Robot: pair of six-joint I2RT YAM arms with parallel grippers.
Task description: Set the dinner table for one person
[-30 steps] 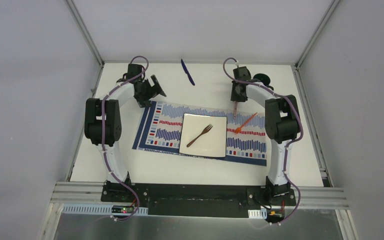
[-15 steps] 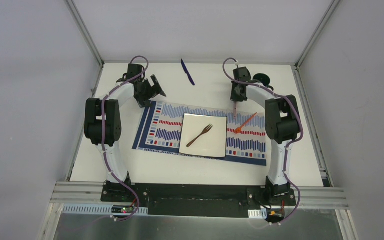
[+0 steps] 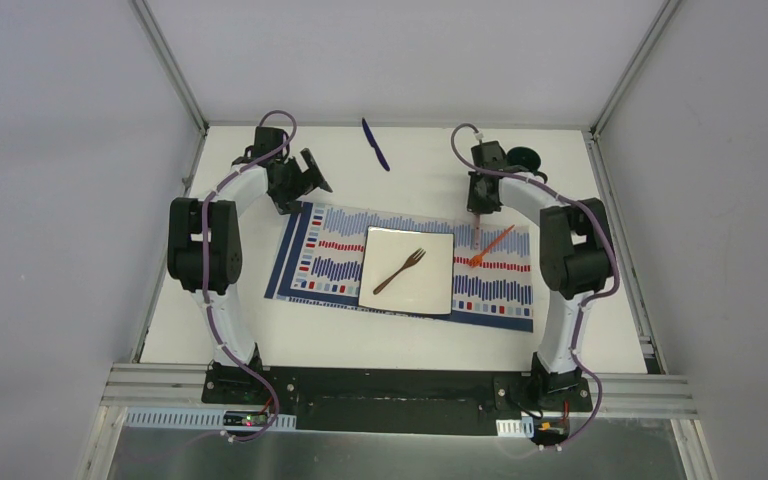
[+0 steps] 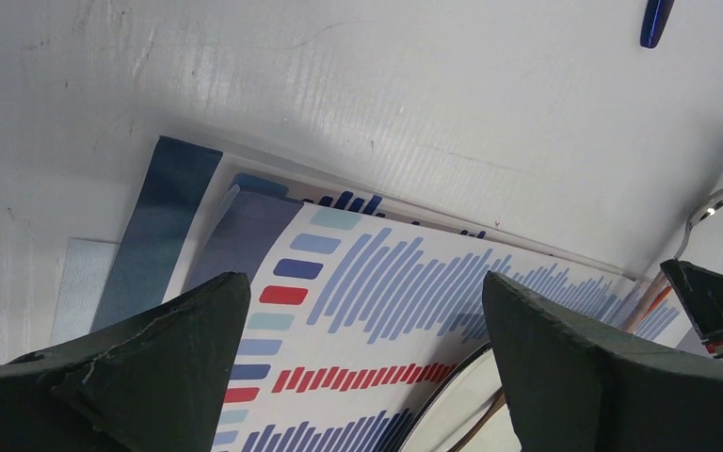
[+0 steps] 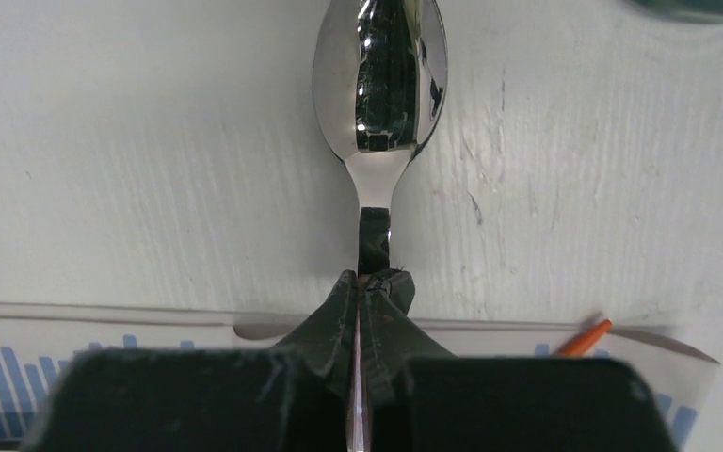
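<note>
While my right claw (image 5: 369, 287) is pinched fully shut on the handle of the spoon (image 5: 380, 80), the spoon's bowl points straight out ahead of my fingers, above the white bench (image 3: 430, 160) just past the far edge of the striped placemat (image 3: 330, 255); the square plate (image 3: 430, 290) lies nearer my base, leftward; wrist angled down; my left claw (image 4: 362, 292) gapes wide, empty, over the placemat's left end.
</note>
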